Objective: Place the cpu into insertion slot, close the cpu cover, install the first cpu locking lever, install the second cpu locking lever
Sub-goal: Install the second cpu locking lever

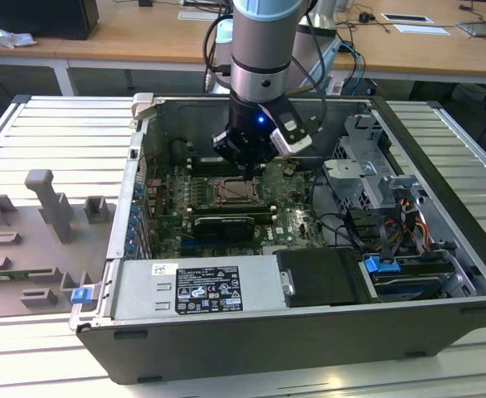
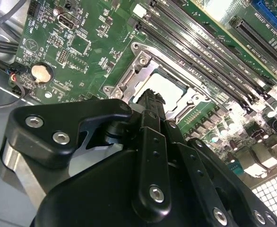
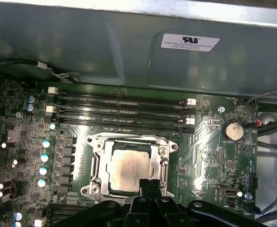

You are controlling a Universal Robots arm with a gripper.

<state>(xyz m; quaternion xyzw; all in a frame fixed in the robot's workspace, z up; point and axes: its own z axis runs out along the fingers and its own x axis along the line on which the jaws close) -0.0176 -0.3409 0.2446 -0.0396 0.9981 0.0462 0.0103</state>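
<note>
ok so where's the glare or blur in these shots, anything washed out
In the second wrist view, the board's far corner is blown out white and the gripper body up close is soft. In the first wrist view, the cpu carries a dull sheen and the case wall a hazy reflection. In the exterior view, a blue light glows on the arm's wrist; the case interior is dim.

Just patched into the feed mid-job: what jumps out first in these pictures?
The gripper hangs low inside the open computer case, right over one edge of the insertion slot. The cpu already lies in that slot, its silver top showing through the cpu cover lying flat around it. Beside the slot run the long black memory slots.
</note>
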